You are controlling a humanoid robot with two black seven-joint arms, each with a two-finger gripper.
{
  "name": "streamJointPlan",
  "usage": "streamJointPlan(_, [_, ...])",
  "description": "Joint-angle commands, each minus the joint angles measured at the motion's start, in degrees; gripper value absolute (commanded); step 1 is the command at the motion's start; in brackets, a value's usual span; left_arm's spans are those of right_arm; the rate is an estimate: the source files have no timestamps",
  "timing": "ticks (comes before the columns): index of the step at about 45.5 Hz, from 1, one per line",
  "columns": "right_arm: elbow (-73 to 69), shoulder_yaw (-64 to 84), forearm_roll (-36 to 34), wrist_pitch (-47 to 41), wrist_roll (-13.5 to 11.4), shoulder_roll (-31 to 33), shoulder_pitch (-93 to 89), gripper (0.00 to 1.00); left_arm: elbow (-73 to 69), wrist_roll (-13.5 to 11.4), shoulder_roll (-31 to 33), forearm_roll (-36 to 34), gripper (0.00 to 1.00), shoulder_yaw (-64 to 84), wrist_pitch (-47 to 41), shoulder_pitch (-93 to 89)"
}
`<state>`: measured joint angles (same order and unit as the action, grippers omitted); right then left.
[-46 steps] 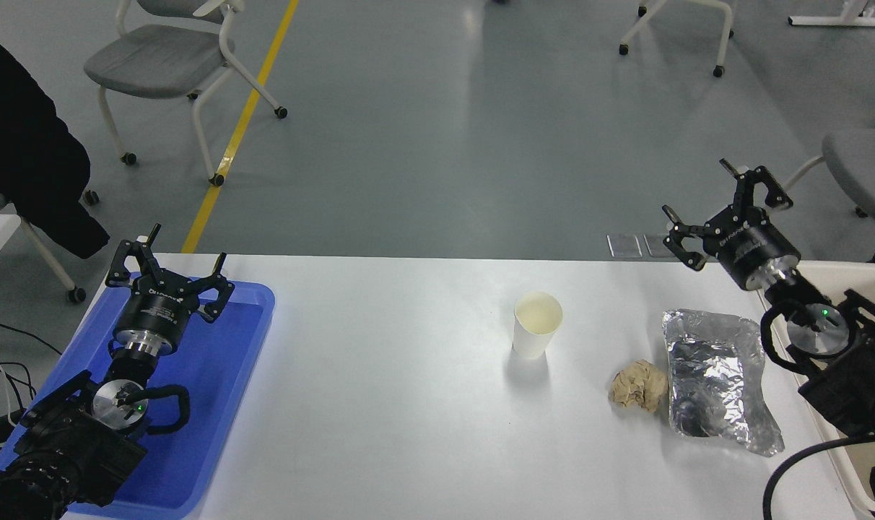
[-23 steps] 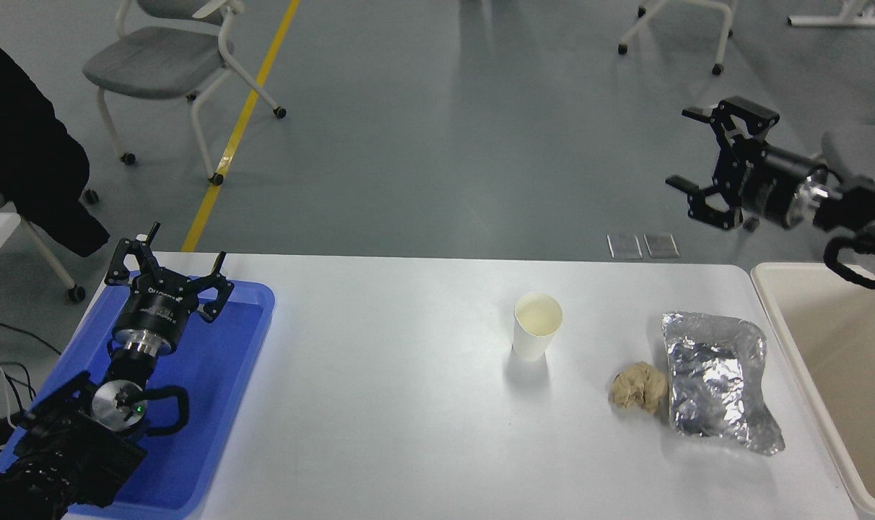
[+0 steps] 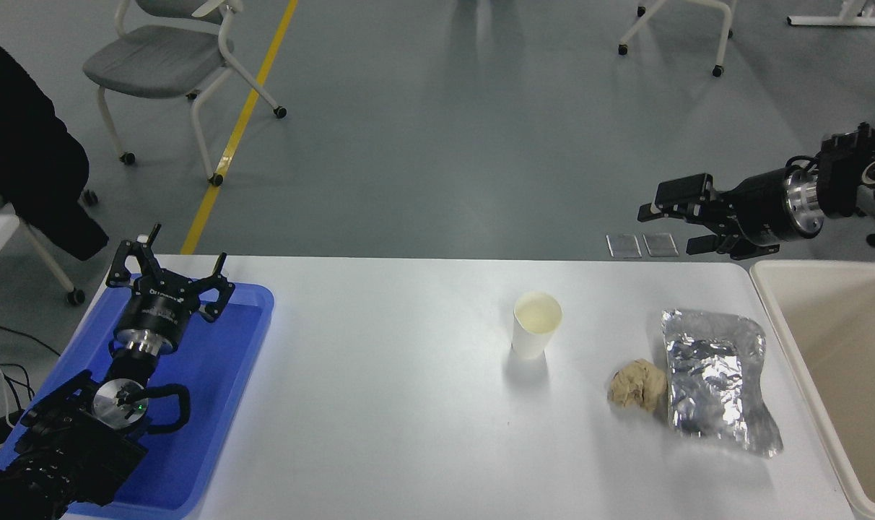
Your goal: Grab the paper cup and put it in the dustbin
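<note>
The small white tapered paper cup (image 3: 537,326) stands upright and empty near the middle of the white counter (image 3: 380,404), light enough that a sideways brush would likely topple or skid it before anything closes round it. A squeeze too hard could crumple its thin wall. The right black pincer (image 3: 672,220), fingers apart and empty, hangs above the counter's far right edge, pointing left, well apart from the cup, which sits nearer and to its left. The big cream plastic dustbin (image 3: 773,307) waits at the right. The left pincer (image 3: 169,278), fingers spread, is parked over the blue plastic tray (image 3: 250,318).
</note>
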<state>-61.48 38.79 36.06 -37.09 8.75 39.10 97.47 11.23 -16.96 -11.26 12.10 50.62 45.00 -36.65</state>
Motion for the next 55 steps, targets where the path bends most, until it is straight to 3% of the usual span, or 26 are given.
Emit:
streamJointPlan(1, [-10.85,19.99,4.81,-0.35,0.21,-4.64,17.13,1.00,0.10,0.00,0.01,0.02,1.00,0.00,0.00,0.00])
streamJointPlan(11, [-18.76,25.36,4.19,-6.58,0.12,-7.72,25.57,1.00,-0.07,0.00,-0.16,0.03,1.00,0.00,0.00,0.00])
streamJointPlan(23, [-25.88,31.87,-11.35,-7.91,-0.05,-11.32,36.12,1.00,0.10,0.00,-0.16,0.03,1.00,0.00,0.00,0.00])
streamJointPlan(32, [-26.41,32.14,-15.67,-7.91,-0.31,-12.29,38.58,1.00,0.10,0.00,-0.16,-0.06,1.00,0.00,0.00,0.08])
streamJointPlan(55, [-24.39,31.17,-16.46,-7.91,-0.31,-13.87,35.78,1.00,0.10,0.00,-0.16,-0.06,1.00,0.09,0.00,0.08])
